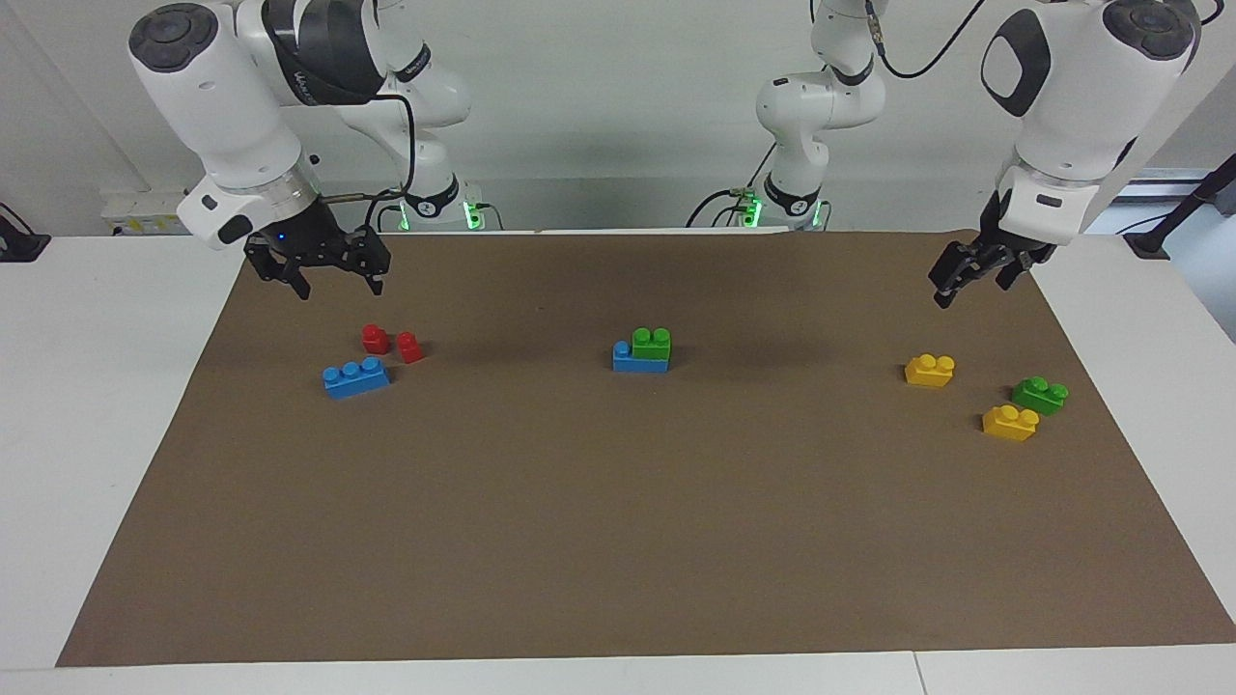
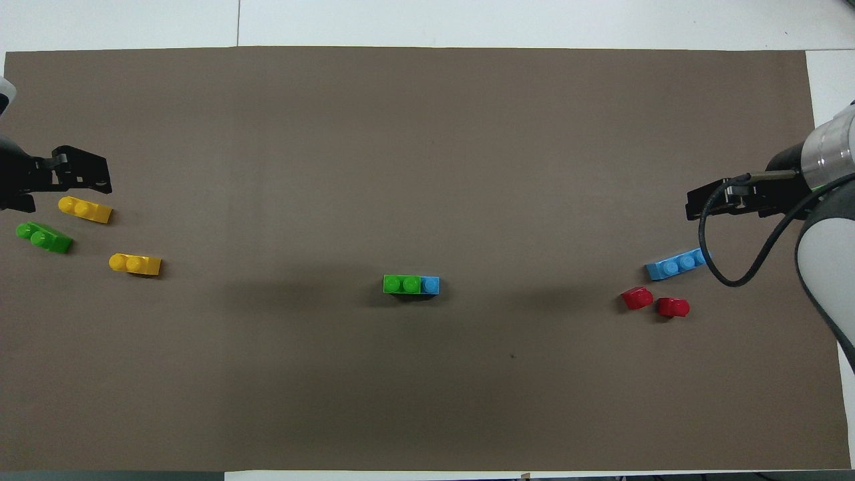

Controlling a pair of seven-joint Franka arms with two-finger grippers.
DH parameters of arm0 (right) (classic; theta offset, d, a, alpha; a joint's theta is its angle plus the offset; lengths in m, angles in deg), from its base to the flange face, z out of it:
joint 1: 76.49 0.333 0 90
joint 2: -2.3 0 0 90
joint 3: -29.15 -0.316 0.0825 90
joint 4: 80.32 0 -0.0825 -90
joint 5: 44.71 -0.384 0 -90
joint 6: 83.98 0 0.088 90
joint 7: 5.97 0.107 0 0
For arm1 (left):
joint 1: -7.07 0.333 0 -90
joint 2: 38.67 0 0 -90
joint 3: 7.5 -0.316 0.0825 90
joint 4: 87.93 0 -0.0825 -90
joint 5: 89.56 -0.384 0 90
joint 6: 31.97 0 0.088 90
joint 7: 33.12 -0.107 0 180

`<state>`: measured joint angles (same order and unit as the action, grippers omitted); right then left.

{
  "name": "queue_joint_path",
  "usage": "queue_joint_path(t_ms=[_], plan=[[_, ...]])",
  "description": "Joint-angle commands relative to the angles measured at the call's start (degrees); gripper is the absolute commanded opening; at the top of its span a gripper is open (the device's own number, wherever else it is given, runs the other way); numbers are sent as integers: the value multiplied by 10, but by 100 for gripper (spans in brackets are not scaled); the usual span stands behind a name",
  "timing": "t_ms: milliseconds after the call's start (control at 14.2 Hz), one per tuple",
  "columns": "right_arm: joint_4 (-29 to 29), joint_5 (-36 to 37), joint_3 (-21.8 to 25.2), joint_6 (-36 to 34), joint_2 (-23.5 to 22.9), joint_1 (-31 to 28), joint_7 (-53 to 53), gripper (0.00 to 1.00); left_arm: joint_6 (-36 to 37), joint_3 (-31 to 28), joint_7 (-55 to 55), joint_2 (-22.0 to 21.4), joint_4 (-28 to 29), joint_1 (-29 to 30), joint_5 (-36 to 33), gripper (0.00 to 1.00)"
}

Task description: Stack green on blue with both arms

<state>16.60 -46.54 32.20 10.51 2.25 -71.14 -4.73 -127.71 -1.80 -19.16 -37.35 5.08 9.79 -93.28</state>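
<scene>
Now right gripper [image 1: 338, 286] hangs above red pieces [image 1: 376, 338], left gripper [image 1: 969, 287] above yellow bricks [image 1: 930, 370]; both spread wide, empty. Blue [image 1: 624, 360] sits mid-mat, green [image 1: 652, 343] seated on it. Stack looks done: retreat upward, avoid loose bricks.

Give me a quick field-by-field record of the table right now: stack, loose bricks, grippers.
stack: green brick sits on blue brick, mid-mat
loose blue brick: right arm's end, beside two red pieces
loose green brick: left arm's end, by two yellow bricks
left gripper: open, empty, raised
right gripper: open, empty, raised
</scene>
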Motion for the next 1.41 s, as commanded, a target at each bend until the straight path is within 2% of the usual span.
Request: queue_joint_path(t_ms=[0,211,352,493,774,915,1126,1337], plan=[[-20,6,-5,-17,-13,-16,-14,100,33,-4,-9,3,-20,-2,7,100],[-54,9,-6,-27,-21,-21,-19,100,70,-44,-15,3,-32,-42,9,100],[-99,5,-7,-58,-40,-21,-38,100,96,-49,-17,3,-46,-50,11,100],[-108,-4,-7,-77,-45,-25,-55,100,110,-51,-17,3,-57,-68,12,100],[-99,-8,-7,-75,-41,-25,-55,100,138,-53,-16,3,-75,-79,22,100],[-86,-7,-22,-68,-29,-52,-52,100,151,-81,-17,3,-77,-93,24,100],[-83,-2,-35,-65,-16,-67,-48,100,155,-83,-17,-2,-92,-81,28,100],[-53,-1,-38,-66,8,-90,-21,100,153,-78,-19,-23,-85,-82,28,100]])
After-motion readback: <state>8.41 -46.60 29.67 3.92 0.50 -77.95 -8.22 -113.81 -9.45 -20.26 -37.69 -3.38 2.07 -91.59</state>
